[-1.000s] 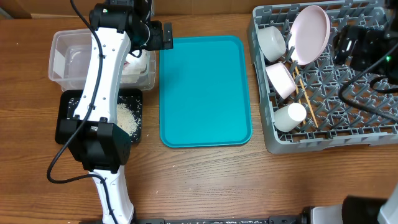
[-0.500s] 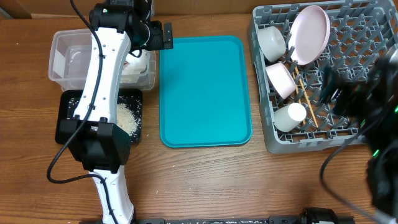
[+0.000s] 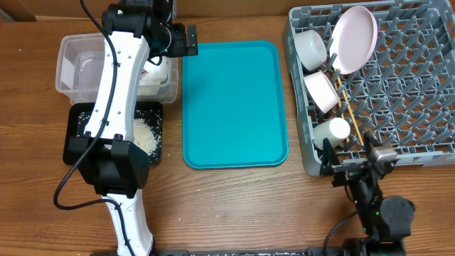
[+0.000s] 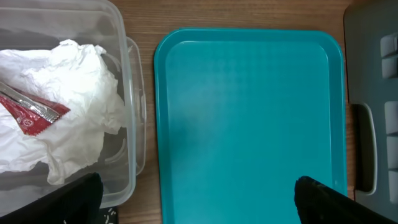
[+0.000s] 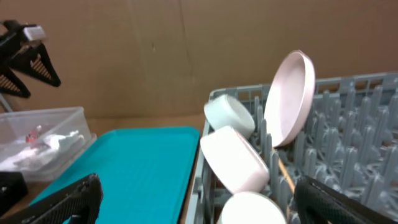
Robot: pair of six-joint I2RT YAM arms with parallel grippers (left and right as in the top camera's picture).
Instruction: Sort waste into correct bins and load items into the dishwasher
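Left gripper point(image 4: 196, 186): fingers far apart, holding nothing, upper left, beside the clear tub point(image 4: 134, 124).
Right gripper point(image 5: 198, 185): fingers far apart, holding nothing, lower right, near the dish rack point(image 5: 348, 124).

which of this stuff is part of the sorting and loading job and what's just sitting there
Part of the job: clear tub, napkin, red wrapper, black tray, teal tray, rice, dish rack, large plate, two small bowls, cup, chopsticks.

Just lying about: nothing.

Clear glossy plastic tub point(image 4: 133, 124) holds matt paper napkin point(image 4: 81, 81) (crumpled).
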